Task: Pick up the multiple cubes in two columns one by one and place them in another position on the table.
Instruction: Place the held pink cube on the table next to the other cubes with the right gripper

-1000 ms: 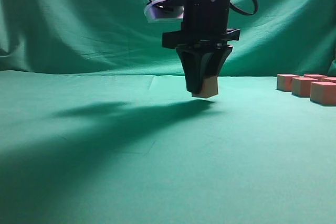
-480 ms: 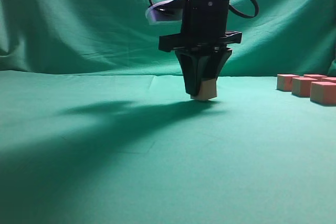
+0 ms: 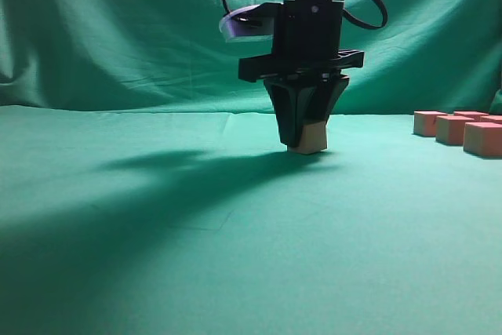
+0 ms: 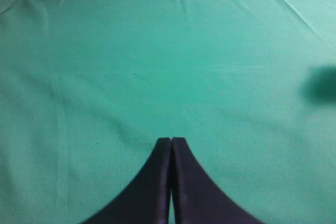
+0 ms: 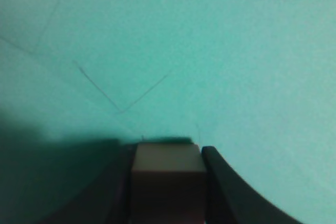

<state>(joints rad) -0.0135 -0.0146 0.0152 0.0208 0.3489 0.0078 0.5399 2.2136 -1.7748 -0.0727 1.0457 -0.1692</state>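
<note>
R gripper (image 3: 304, 145) clamped on cube (image 3: 310, 137), mid table (image 3: 235, 272), at or just above cloth. Set flat, then open. L gripper (image 4: 171, 141) together. Other cubes (image 3: 459, 129) at right edge.

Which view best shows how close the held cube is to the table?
The exterior view: side-on, the cube in the right gripper sits at or just above the table. The right wrist view shows only its top between the jaws; the left wrist view shows none.

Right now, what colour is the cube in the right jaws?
Pale tan, unmarked: the cube shows best in the exterior view; it looks darker brown in the right wrist view.
</note>
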